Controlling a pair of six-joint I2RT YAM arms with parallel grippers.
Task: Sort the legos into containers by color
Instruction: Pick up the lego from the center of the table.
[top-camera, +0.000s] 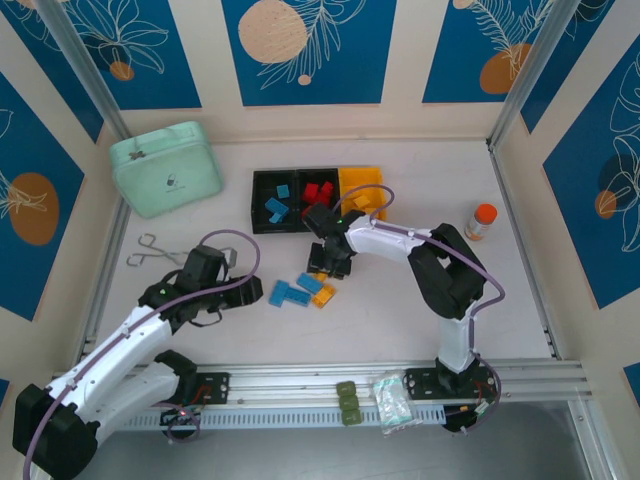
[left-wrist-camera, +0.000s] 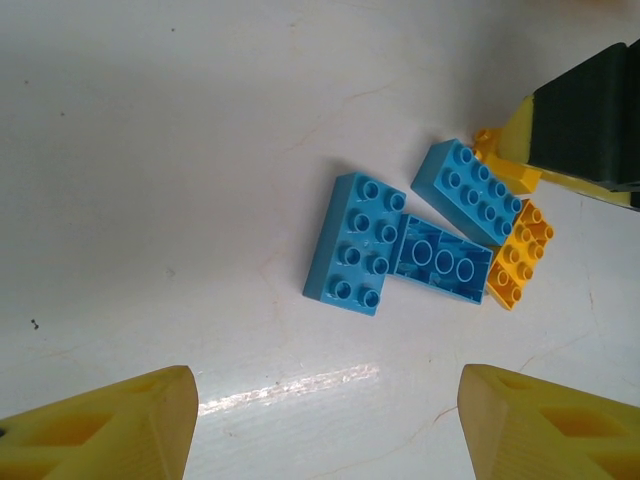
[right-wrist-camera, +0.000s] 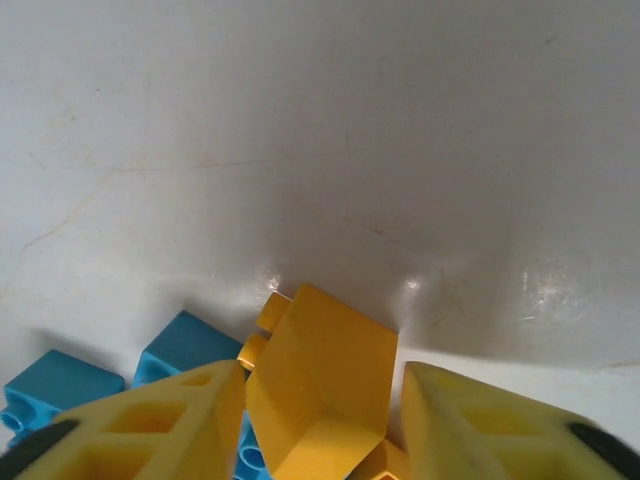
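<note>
Pick step: right gripper (right-wrist-camera: 318, 385) closing on yellow brick (right-wrist-camera: 325, 350), left gripper (left-wrist-camera: 327, 375) wide open, empty over blue bricks (left-wrist-camera: 357, 245); next: lift to far yellow bin (top-camera: 360, 176).

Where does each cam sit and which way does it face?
Top external: above and behind the bases, looking down at the table; left arm and right arm show.
Left wrist: on the left arm, looking down at the blue legos; left gripper fingers frame the bottom.
Right wrist: low over the table, right gripper closing on a yellow-orange lego.
Shared: left wrist and top both show the blue legos.
</note>
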